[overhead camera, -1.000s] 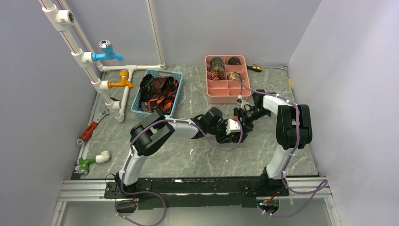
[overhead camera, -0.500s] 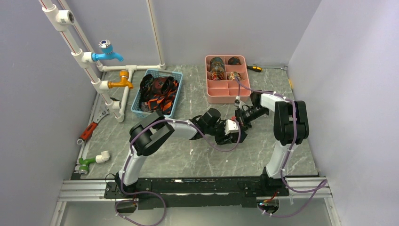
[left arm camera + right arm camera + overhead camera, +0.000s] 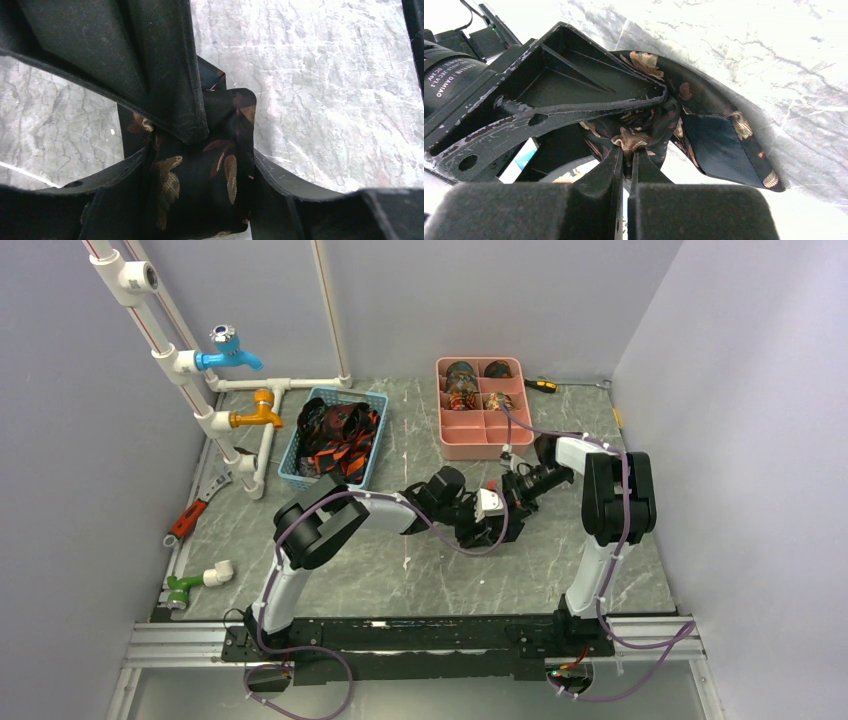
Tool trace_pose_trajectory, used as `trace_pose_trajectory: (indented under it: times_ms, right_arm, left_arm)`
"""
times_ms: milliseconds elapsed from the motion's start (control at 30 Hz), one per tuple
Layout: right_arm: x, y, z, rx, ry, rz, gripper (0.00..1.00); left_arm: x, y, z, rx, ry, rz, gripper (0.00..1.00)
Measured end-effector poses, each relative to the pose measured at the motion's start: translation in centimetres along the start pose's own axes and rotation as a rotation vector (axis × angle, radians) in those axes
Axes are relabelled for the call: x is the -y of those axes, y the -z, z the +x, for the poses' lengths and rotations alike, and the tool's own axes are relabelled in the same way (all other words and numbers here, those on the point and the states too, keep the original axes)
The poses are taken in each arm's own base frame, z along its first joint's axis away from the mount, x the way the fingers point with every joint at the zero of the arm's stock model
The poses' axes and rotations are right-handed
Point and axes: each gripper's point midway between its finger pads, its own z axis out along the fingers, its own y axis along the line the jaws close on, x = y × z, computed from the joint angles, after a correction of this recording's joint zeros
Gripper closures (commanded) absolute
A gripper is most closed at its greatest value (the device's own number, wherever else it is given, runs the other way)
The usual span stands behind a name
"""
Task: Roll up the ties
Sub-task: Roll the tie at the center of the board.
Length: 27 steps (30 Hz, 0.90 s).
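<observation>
- Change over the last second, top view: both wrists have crept slightly toward the far left. The right arm (image 3: 605, 490) has tucked its elbow in and the left arm (image 3: 385, 512) has followed. The two remain close together mid-tabletop (image 3: 380, 570), just in front of the pink compartment tray (image 3: 465, 435).
- Reading: a small joint shift while the right jaws closed and the left opened wider. I judge the roll is being wound or tightened and is not ready for the tray.
- Necktie (image 3: 704, 115): dark with a gold leaf print, bunched between the two sets of jaws. One flat end sticks out free.
- Right jaws: clenched, pinching a gathered wad of the fabric.
- Left jaws: partly open astride the same necktie, closing on the cloth.
- Rolled coils (image 3: 461, 390) sit in the tray's far compartments. Loose ties (image 3: 335, 435) lie in the blue basket (image 3: 375, 440).
- Hidden: from above, the jaws cover the necktie completely.
- Cannot tell how many turns are wound, or whether the bundle touches the tabletop.
- The left wrist view cuts the fabric off at its lower edge.
</observation>
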Motion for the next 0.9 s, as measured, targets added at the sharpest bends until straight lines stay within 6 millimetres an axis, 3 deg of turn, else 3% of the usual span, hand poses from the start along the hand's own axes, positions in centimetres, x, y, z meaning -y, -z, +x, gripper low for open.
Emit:
trace_pose_trajectory:
  times_ms: [100, 267, 433, 633, 733, 800, 833, 900]
  right_arm:
    - [0.2, 0.0, 0.0, 0.0, -0.007, 0.004, 1.0]
    - [0.5, 0.1, -0.2, 0.003, -0.018, 0.018, 1.0]
    - [0.8, 0.2, -0.3, 0.008, -0.017, 0.03, 0.98]
    - [1.1, 0.8, -0.6, 0.02, -0.015, 0.053, 0.57]
    - [2.2, 1.9, -0.8, 0.053, -0.036, 0.076, 0.41]
    - [3.1, 3.0, -1.1, 0.091, -0.063, 0.082, 0.26]
    - [3.5, 3.6, -1.2, 0.114, -0.076, 0.083, 0.13]
    - [4.1, 4.6, -1.4, 0.16, -0.096, 0.087, 0.06]
  left_arm:
    - [-0.2, 0.0, 0.0, 0.002, 0.017, -0.009, 0.46]
    - [-0.5, -0.2, -0.1, 0.0, 0.047, -0.014, 0.44]
    - [-0.6, -0.3, -0.1, -0.001, 0.063, -0.017, 0.77]
    - [-0.9, -0.5, 0.0, -0.035, 0.046, -0.045, 0.93]
    - [-1.3, -0.6, -0.1, -0.048, 0.004, -0.071, 0.95]
    - [-1.3, -0.6, -0.1, -0.059, -0.027, -0.078, 0.96]
    - [-1.3, -0.6, -0.1, -0.063, -0.037, -0.08, 0.96]
    - [-1.3, -0.7, -0.1, -0.073, -0.056, -0.082, 0.96]
